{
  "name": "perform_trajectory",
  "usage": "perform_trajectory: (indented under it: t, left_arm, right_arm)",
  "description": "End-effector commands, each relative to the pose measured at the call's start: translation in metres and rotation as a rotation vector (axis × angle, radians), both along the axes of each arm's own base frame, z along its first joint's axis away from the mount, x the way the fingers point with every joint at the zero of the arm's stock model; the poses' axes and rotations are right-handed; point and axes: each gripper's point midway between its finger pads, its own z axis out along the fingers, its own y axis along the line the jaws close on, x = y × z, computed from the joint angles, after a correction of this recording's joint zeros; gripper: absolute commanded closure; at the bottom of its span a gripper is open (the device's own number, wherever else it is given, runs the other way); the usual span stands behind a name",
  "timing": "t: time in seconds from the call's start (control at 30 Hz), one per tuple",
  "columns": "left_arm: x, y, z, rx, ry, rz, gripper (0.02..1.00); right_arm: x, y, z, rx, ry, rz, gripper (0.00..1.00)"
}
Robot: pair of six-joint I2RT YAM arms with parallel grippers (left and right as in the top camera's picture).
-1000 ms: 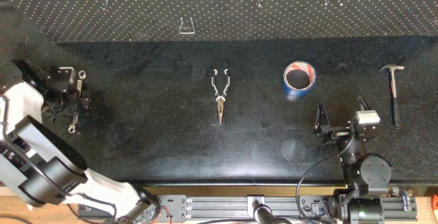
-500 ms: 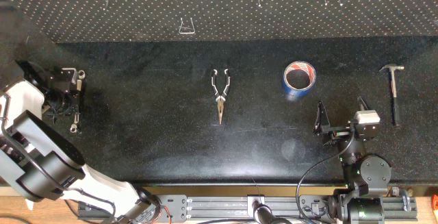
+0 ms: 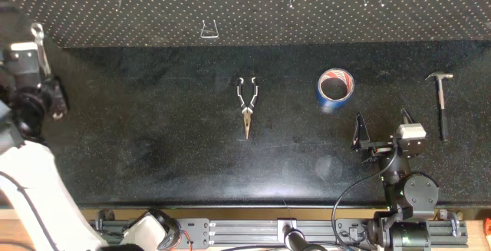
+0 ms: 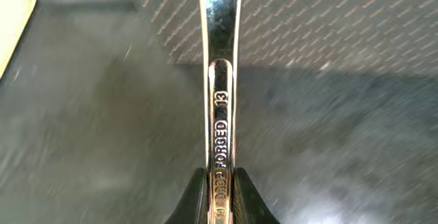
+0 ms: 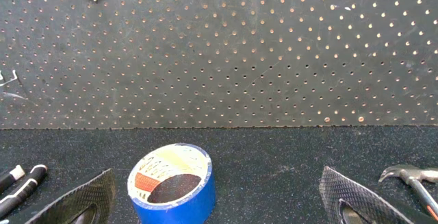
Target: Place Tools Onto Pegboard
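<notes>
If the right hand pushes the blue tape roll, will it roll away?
Probably not: the tape roll lies flat, hole upward, so it should slide rather than roll. Being a hollow ring, it is likely light.

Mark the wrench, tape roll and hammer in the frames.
wrench (image 4: 220,101), left wrist view, on the shank above the fingers.
tape roll (image 3: 330,105), top view, on the blue outer wall.
hammer (image 3: 442,109), top view, on the middle of the handle.

the left tool (image 4: 219,190) has lifted the wrench (image 4: 220,107) off the mat (image 3: 192,136), swinging left.
</notes>
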Motion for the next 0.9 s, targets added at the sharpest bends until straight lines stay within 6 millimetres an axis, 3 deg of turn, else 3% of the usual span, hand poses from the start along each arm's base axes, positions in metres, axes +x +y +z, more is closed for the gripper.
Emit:
perform_trajectory:
  t: [0.03,0.17,0.27,0.53,0.77,0.83,0.9]
  left_arm:
    - [0.031,-0.059,-0.008,-0.071,-0.102,-0.051,0.989]
    - [0.051,-0.115,-0.025,-0.060,-0.087,-0.147,0.989]
    - [0.057,-0.140,-0.025,-0.046,-0.087,-0.182,0.989]
    - [0.058,-0.108,-0.024,-0.034,-0.134,-0.022,0.989]
    - [0.058,-0.111,-0.027,-0.037,-0.134,-0.037,0.989]
    - [0.049,-0.113,-0.002,-0.019,-0.201,-0.041,0.989]
    - [0.046,-0.115,-0.002,-0.024,-0.198,-0.047,0.991]
  right_arm:
    - [0.000,0.000,-0.001,0.017,0.004,-0.003,0.025]
    - [0.000,0.000,-0.001,0.017,0.004,-0.003,0.025]
    - [0.000,0.000,-0.001,0.017,0.004,-0.003,0.025]
    - [0.000,0.000,-0.001,0.017,0.004,-0.003,0.025]
    - [0.000,0.000,-0.001,0.017,0.004,-0.003,0.025]
    - [0.000,0.000,-0.001,0.017,0.004,-0.003,0.025]
    - [0.000,0.000,-0.001,0.017,0.004,-0.003,0.025]
